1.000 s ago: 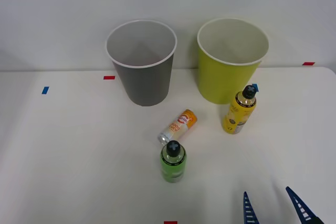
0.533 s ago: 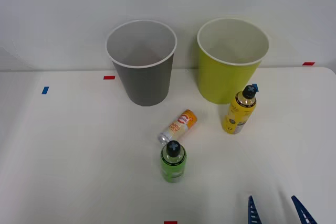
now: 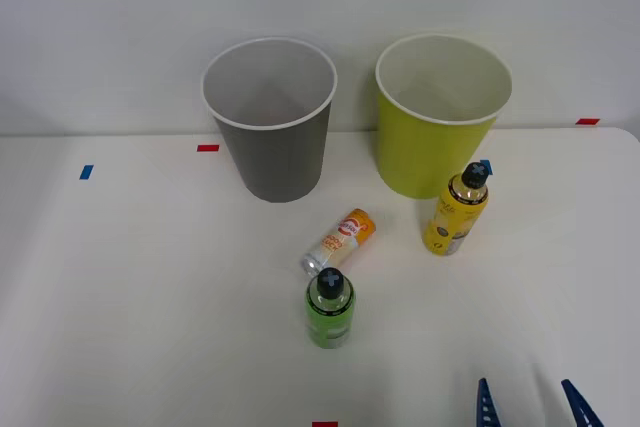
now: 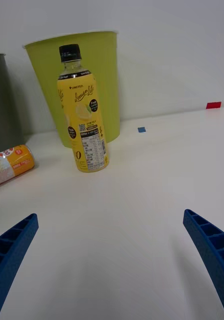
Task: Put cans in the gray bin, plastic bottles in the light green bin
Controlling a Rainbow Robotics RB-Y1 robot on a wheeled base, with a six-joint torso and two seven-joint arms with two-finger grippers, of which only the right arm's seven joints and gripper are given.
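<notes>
Lemon tea bottle (image 4: 83, 112) upright just in front of light green bin (image 3: 440, 137), untouched. Right gripper (image 3: 532, 409) near table edge, fingers spread wide, empty (pre-grasp, I'd say). Next: advance, close around bottle. Orange can (image 3: 339, 240) and green bottle (image 3: 330, 309) off to the side, path clear.

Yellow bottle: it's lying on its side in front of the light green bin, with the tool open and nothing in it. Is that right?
Not quite. The yellow bottle stands upright on its base, black cap up, as the right wrist view shows. The rest holds: it is in front of the light green bin, and the tool is open with nothing in it.
</notes>
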